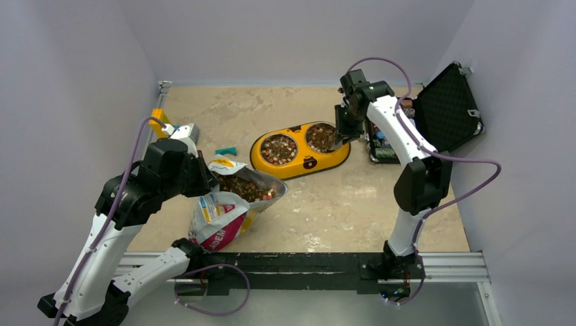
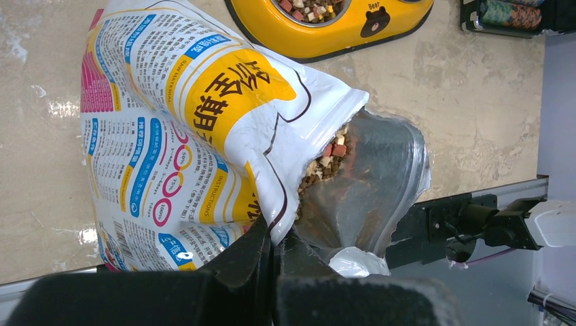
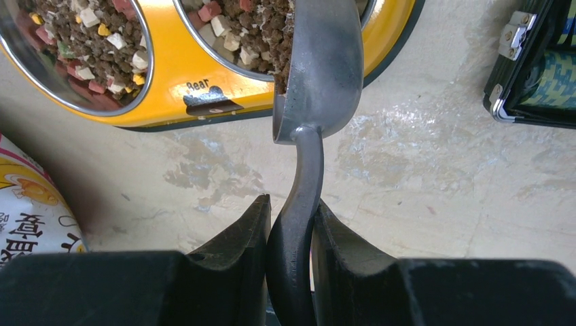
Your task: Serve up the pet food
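The left gripper (image 2: 277, 238) is pinched tight on the mouth rim of the food bag (image 2: 190, 122), which lies near left. The right gripper (image 3: 292, 210) clamps the handle of the metal scoop (image 3: 325, 75), over the right bowl of the yellow feeder (image 1: 303, 164). Kibble (image 1: 248, 188) fills the bag's mouth and both bowls. The mottled beige table (image 1: 353, 204) has open room near right; pale walls (image 1: 299, 34) close three sides, with a black case (image 1: 445, 105) far right. The feeder reads "Bear", the bag "INSTRUCTIONS".

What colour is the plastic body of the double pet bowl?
The bowl body is yellow-orange with a small black bear mark, clearest in the left wrist view.
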Robot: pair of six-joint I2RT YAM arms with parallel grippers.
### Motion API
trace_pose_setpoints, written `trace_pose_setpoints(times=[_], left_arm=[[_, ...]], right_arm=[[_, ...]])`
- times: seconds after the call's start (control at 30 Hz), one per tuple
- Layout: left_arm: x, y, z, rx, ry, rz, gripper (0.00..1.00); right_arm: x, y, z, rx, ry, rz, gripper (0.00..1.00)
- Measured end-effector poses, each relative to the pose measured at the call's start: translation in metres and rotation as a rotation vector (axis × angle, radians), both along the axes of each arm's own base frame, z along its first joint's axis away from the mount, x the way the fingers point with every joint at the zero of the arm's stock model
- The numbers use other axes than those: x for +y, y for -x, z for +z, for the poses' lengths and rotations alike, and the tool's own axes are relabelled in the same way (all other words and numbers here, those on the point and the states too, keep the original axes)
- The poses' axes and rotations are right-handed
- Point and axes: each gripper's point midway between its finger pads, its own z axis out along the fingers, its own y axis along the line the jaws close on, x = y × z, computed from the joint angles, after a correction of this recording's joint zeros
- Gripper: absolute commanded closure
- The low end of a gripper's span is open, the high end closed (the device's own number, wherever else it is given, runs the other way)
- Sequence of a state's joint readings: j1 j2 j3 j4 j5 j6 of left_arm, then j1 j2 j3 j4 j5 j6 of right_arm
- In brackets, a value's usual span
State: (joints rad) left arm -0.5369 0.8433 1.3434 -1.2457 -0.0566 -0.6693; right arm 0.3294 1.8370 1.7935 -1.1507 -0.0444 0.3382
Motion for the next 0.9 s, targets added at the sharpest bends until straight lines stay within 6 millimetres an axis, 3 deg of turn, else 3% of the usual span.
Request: trace_pose_setpoints(times=[0.4,0.9], left_arm=[[0.0,0.0,0.0,0.0,0.003,0.0,1.0],[-0.006,-0.003,-0.002,0.005,0.03,-0.001,1.0]], right_arm=[[0.011,-0.015,0.004,-0.009,0.07,0.049,1.0],[0.002,-0.008,0.006,-0.008,0.165,0.082,1.0]])
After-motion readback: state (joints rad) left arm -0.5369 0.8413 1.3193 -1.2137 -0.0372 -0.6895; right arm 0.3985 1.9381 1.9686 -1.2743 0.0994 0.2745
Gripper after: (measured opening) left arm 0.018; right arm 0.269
